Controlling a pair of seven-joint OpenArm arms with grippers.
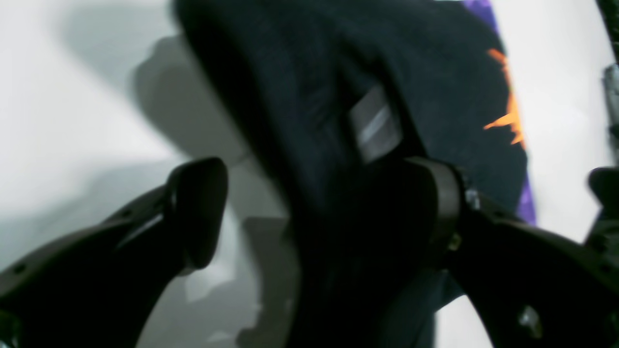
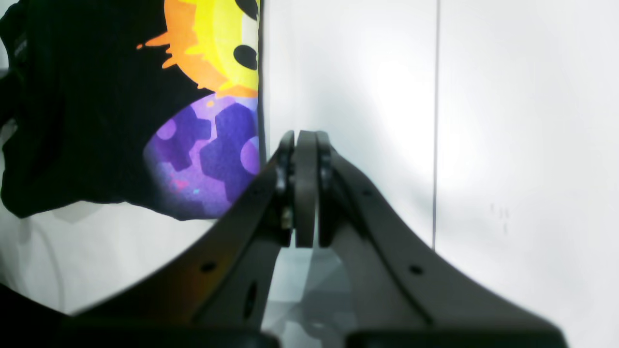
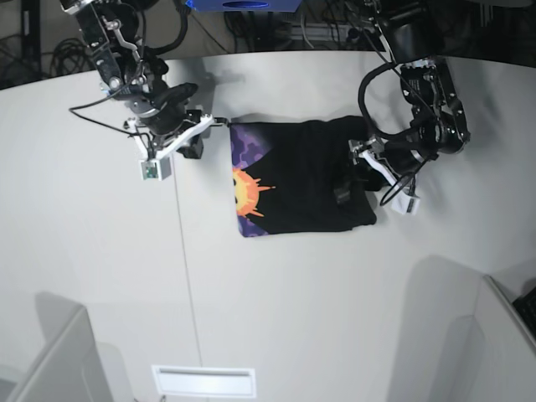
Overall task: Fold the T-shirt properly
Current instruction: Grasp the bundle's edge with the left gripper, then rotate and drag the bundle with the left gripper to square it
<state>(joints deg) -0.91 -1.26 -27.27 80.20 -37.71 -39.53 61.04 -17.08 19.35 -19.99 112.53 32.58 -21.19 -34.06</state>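
T-shirt (image 3: 297, 178) folded on white desk (image 3: 251, 293), sun print at 9 o'clock. Left pincer (image 1: 314, 208) apart, cloth between fingers, visible only in wrist view. Right pincer (image 2: 305, 188) together, empty.

I see both arms finished in black, with exposed black cables looped along the joints. Left gripper (image 1: 309, 212) and right gripper (image 2: 305, 193) have curved matte-black fingers (image 2: 387, 241) with small screw holes; white brackets carry the wrist cameras.

Bright even light, left wrist view blurred, glare on white table (image 2: 483, 145)
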